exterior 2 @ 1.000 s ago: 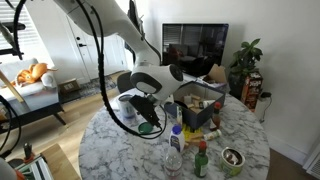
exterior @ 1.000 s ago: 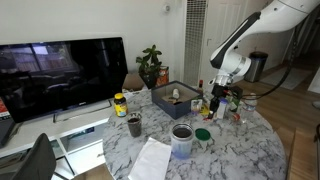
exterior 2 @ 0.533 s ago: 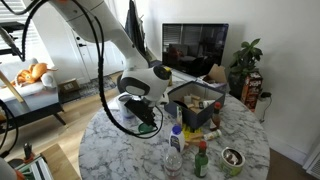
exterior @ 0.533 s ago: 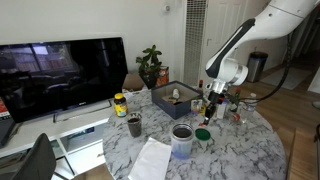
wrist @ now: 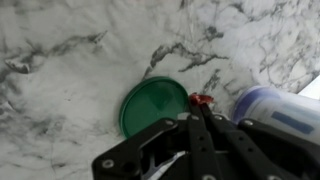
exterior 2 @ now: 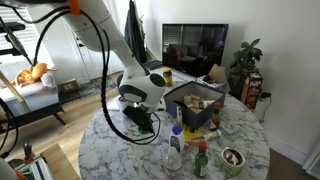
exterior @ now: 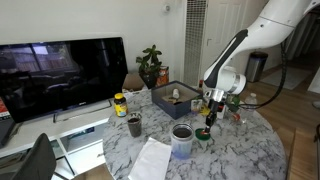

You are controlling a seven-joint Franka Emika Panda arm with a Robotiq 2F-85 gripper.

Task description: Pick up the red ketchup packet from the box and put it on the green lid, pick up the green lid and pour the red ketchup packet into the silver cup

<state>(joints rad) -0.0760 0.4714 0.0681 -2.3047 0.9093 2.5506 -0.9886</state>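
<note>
- Lowered since the earlier frames, the arm (exterior: 232,62) has brought the pincer (exterior: 209,117) down from beside the box and closer to the worktop (exterior: 240,150), stopping just above the green lid (exterior: 203,134).
- Pincer state: fingers (wrist: 212,135) pressed together, pinching the red ketchup packet (wrist: 203,99) at their tips.
- Packet position: in the wrist view the red ketchup packet sits at the rim of the green lid (wrist: 155,105), on the side that faces the silver cup (wrist: 275,108). Whether it touches the lid cannot be told.
- Green lid: lies flat on the marble worktop, toward its middle, between the box (exterior: 172,99) and the worktop edge nearest the camera in an exterior view.
- Silver cup (exterior: 182,139): stands upright just beside the green lid, with a narrow strip of bare worktop between them in the wrist view.
- Box: dark, low-walled, standing toward the far edge of the worktop in an exterior view, with small items inside.
- Dark cup (exterior: 134,125): stands well apart from the lid, beyond the silver cup.
- White cloth (exterior: 152,160): lies at the near edge of the worktop, close to the silver cup.
- In an exterior view the pincer (exterior 2: 140,122) hangs low over the worktop beside the box (exterior 2: 195,100); the lid shows beneath it there.
</note>
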